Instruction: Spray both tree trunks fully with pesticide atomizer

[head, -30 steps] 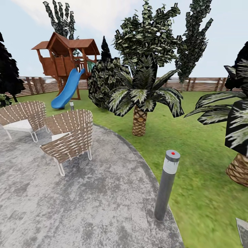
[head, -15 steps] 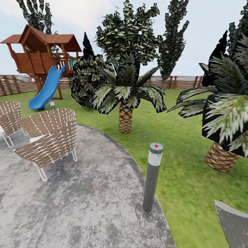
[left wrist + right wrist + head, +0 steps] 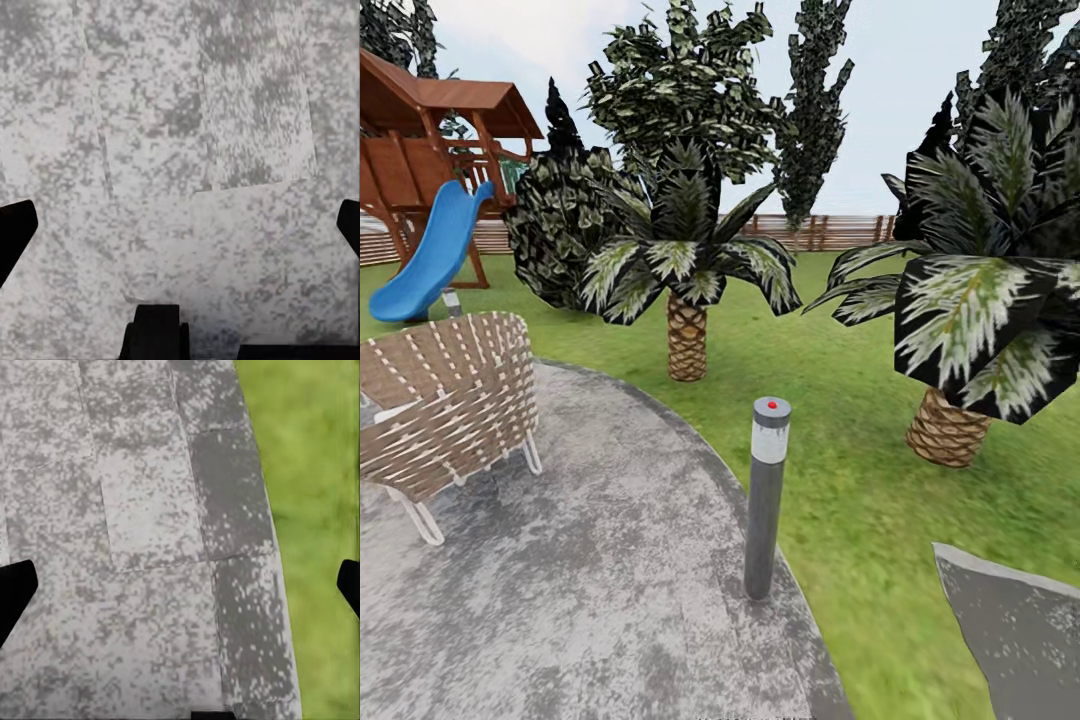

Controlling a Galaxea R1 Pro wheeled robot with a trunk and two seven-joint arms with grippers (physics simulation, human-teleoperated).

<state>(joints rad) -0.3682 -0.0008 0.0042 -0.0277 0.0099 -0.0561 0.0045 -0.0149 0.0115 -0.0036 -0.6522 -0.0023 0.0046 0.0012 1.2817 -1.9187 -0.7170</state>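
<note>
From the head view I see a grey bollard light (image 3: 766,495) at the paving's edge, a scaly palm (image 3: 686,300) on the lawn (image 3: 840,420) beyond it, a wicker chair (image 3: 450,400) well off to its side. No atomizer yet, so I'd scan slowly. Left gripper (image 3: 180,225) hangs released over paving. Right gripper (image 3: 180,585), likewise spread, hangs where paving meets grass.
</note>
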